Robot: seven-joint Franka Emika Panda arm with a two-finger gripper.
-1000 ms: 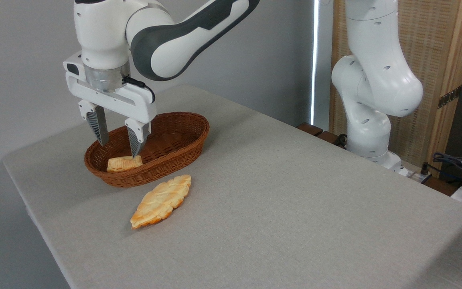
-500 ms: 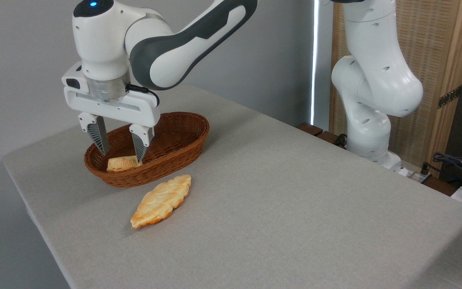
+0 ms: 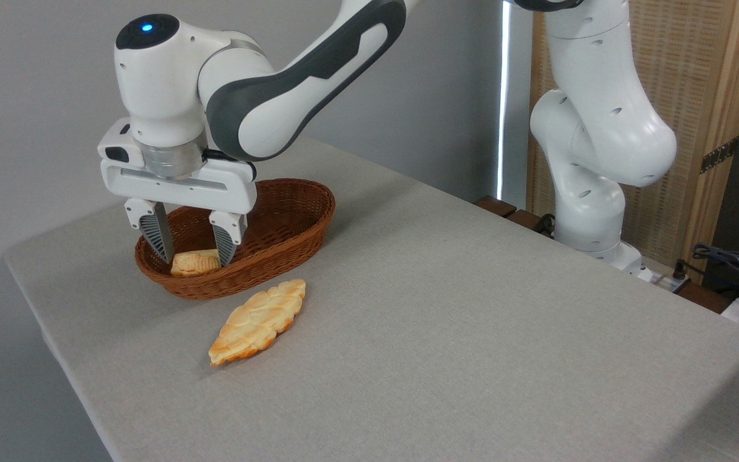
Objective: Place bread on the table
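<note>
Grey cloth desk (image 3: 472,321), pale wall behind, wooden screen at far right. Hand (image 3: 195,255) lowered into brown wicker basket (image 3: 292,224) near the desk's left end, fingers (image 3: 158,234) spread apart, pointing down. Bread (image 3: 195,263) lying on basket floor directly between the fingertips, one finger at each side; contact not clear, no grip closed on it. Long braided pastry (image 3: 257,321) flat on desk just in front of the hand, outside the basket's near rim, not touching it. White arm base (image 3: 591,212) well off to the hand's right, beyond the desk edge.
</note>
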